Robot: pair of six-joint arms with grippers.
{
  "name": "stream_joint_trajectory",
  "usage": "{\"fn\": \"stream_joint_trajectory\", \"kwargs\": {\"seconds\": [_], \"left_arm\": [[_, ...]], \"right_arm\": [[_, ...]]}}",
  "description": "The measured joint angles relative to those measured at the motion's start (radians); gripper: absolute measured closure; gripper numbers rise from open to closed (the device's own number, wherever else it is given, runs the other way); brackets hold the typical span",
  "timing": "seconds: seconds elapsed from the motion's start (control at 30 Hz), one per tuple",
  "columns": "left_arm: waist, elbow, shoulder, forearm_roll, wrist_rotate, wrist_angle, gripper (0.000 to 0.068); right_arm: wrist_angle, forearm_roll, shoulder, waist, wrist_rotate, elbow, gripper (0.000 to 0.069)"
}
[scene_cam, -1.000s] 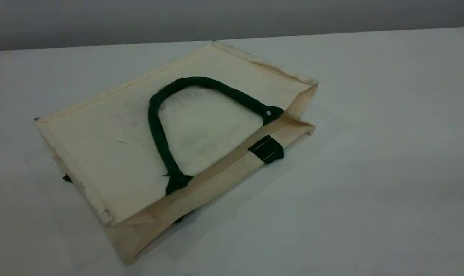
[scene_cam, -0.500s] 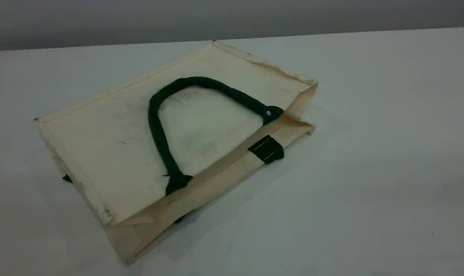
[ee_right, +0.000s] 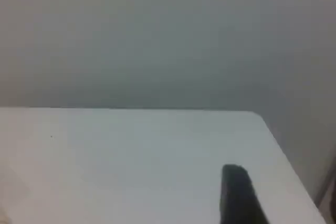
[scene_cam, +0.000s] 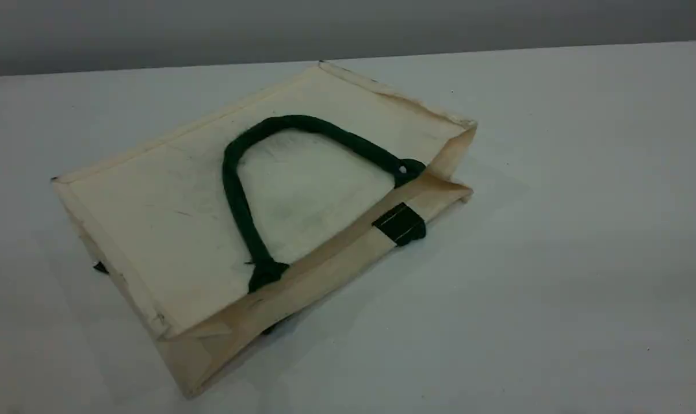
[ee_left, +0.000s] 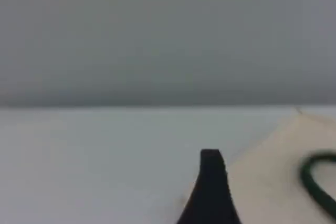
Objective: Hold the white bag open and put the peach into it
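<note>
The white bag (scene_cam: 169, 230) lies flat on the table left of centre, its mouth facing the near right. One dark green rope handle (scene_cam: 238, 195) rests folded back on its top panel, and a dark tab (scene_cam: 400, 224) sits at the rim. The peach is out of view. Neither arm shows in the scene view. In the left wrist view one dark fingertip (ee_left: 211, 182) of my left gripper hangs over the table beside the white bag (ee_left: 268, 187) and its handle (ee_left: 315, 182), with nothing at it. In the right wrist view a single dark fingertip (ee_right: 237, 192) is above bare table.
The white table (scene_cam: 555, 259) runs back to a grey wall. In the right wrist view the table's corner and right edge (ee_right: 273, 135) lie close to the fingertip.
</note>
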Motion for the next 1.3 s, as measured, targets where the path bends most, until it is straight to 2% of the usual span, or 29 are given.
{"fn": "stream_joint_trajectory", "kwargs": {"seconds": [0.13, 0.5, 0.7, 0.8, 0.87, 0.93, 1.0, 1.2, 1.3], "left_arm": [[0.0, 0.0, 0.0, -0.005, 0.0, -0.051, 0.0162], [0.0, 0.0, 0.0, -0.011, 0.0, -0.059, 0.0162], [-0.003, 0.0, 0.0, -0.097, 0.0, -0.061, 0.0162], [-0.003, 0.0, 0.0, -0.079, -0.017, -0.067, 0.0162], [-0.003, 0.0, 0.0, -0.027, -0.059, -0.066, 0.0162], [-0.003, 0.0, 0.0, 0.063, -0.127, -0.066, 0.0162], [-0.003, 0.0, 0.0, 0.175, -0.236, -0.063, 0.0162], [-0.003, 0.0, 0.0, 0.609, -0.618, -0.044, 0.0162], [-0.003, 0.0, 0.0, 0.742, -0.737, -0.001, 0.0162]], "right_arm": [[0.0, 0.0, 0.0, 0.0, 0.002, 0.0, 0.0358], [0.0, 0.0, 0.0, 0.0, -0.001, 0.0, 0.0358], [0.0, 0.0, 0.0, 0.001, -0.001, 0.0, 0.0358], [0.0, 0.0, 0.0, 0.002, 0.0, 0.0, 0.0358], [0.0, 0.0, 0.0, 0.002, 0.0, 0.0, 0.0358], [0.0, 0.0, 0.0, 0.002, -0.001, 0.0, 0.0358], [0.0, 0.0, 0.0, 0.002, 0.0, 0.0, 0.0358], [0.0, 0.0, 0.0, 0.002, 0.0, 0.0, 0.0359], [0.0, 0.0, 0.0, 0.002, 0.0, 0.0, 0.0359]]}}
